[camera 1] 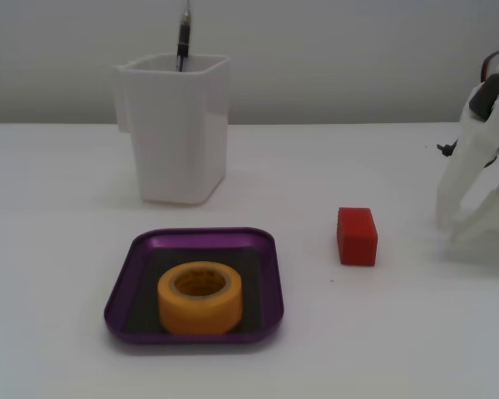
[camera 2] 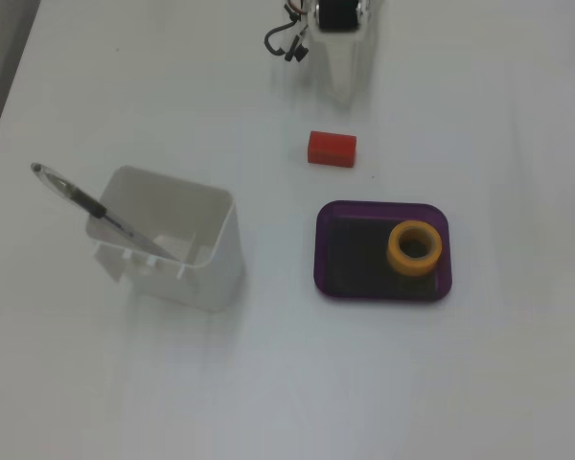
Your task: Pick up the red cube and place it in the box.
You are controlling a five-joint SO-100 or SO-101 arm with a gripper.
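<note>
The red cube (camera 1: 357, 236) (camera 2: 332, 148) lies on the white table, to the right of the box in a fixed view (camera 1: 141, 246) and above it in the overhead-like fixed view (camera 2: 381, 207). The box is a shallow purple tray with a dark floor, and a yellow tape roll (camera 1: 200, 297) (camera 2: 415, 247) sits inside it. My white gripper (camera 1: 454, 230) (camera 2: 340, 94) hangs low over the table at the right edge, a short gap away from the cube. Its fingers stand apart with nothing between them.
A tall white plastic container (camera 1: 179, 125) (camera 2: 172, 240) with a pen (camera 1: 184, 37) (camera 2: 96, 206) in it stands behind the tray. Black cables (camera 2: 286, 43) hang beside the arm.
</note>
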